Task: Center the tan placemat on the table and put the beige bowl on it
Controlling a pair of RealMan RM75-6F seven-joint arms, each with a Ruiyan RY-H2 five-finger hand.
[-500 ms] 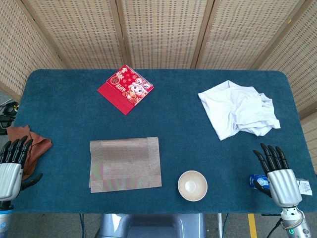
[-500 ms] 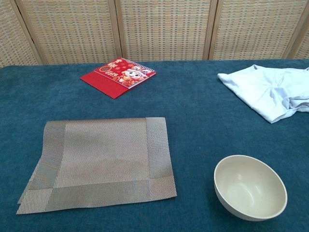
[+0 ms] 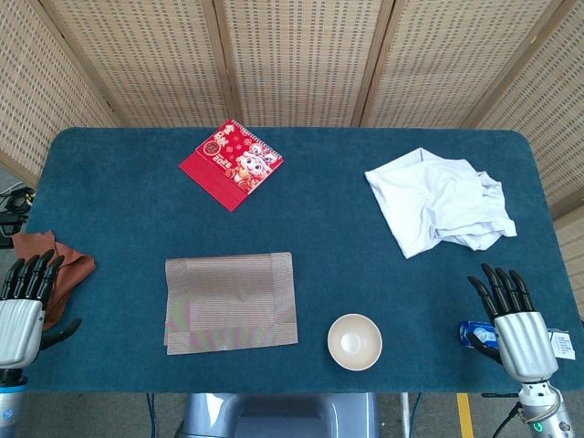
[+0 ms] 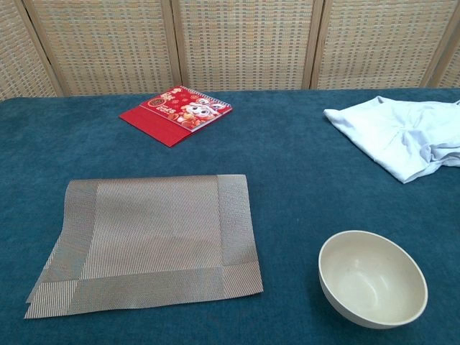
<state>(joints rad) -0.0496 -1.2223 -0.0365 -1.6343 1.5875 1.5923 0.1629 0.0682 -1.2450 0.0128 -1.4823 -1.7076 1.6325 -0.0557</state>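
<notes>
one placemat (image 3: 230,302), one bowl (image 3: 354,341)

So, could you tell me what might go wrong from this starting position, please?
The tan woven placemat lies flat on the blue cloth-covered table, so fingers may struggle to catch an edge. Sliding it right could knock the beige round bowl beside it. The bowl also sits near the table's front edge and might be pushed off.

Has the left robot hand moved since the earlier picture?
Yes, slightly. In the head view the left robot hand has shifted a little to the right, toward the placemat, judged against the brown cloth beside it.
</notes>
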